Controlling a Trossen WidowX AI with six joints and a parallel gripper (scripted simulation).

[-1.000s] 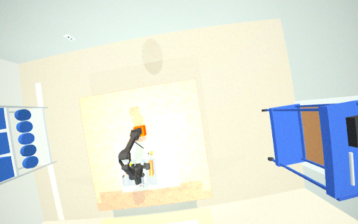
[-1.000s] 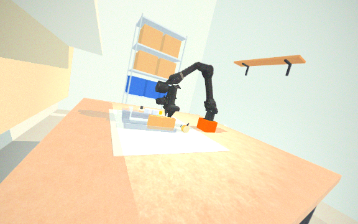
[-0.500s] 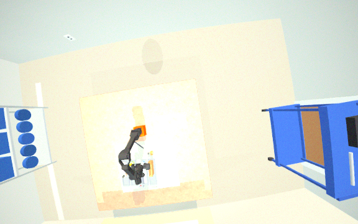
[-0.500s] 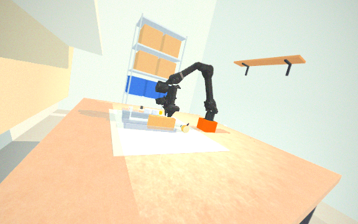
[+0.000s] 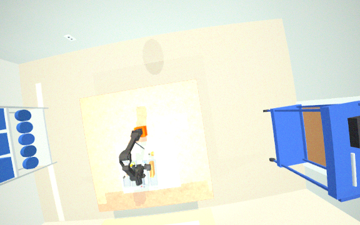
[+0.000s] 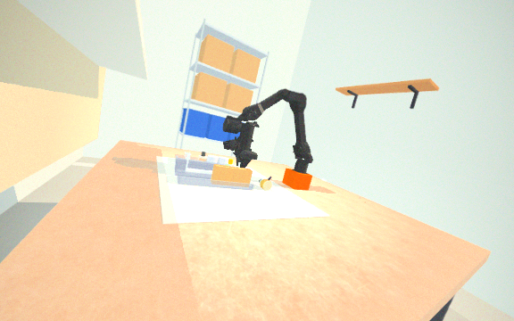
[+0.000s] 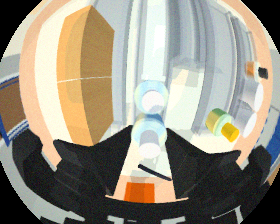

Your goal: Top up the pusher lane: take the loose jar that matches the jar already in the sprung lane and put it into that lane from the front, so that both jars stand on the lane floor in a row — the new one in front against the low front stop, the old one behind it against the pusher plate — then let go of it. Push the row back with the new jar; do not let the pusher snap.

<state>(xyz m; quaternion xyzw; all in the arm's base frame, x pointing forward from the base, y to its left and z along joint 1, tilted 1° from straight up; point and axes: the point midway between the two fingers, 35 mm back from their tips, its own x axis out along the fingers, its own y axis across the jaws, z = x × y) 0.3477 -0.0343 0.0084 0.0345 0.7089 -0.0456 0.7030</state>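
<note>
My gripper (image 7: 148, 129) (image 6: 244, 165) points down at the lanes and is shut on a pale blue jar (image 7: 149, 136) with a white lid. In the wrist view a matching pale blue jar (image 7: 152, 98) stands just beyond it in the pale middle lane (image 7: 155, 40). The two jars look in line and very close; whether they touch cannot be told. The held jar's base, the front stop and the pusher plate cannot be made out. In the top view the arm hides the fingertips.
An orange-brown block (image 7: 96, 75) (image 6: 232, 174) (image 5: 152, 169) stands left of the lane in the wrist view. Right of it are a green jar with a yellow lid (image 7: 221, 122), white-lidded jars (image 7: 252, 93) and a dark-lidded jar (image 7: 256, 70). A thin black rod (image 7: 155, 172) shows nearer the arm's orange base (image 6: 297, 179).
</note>
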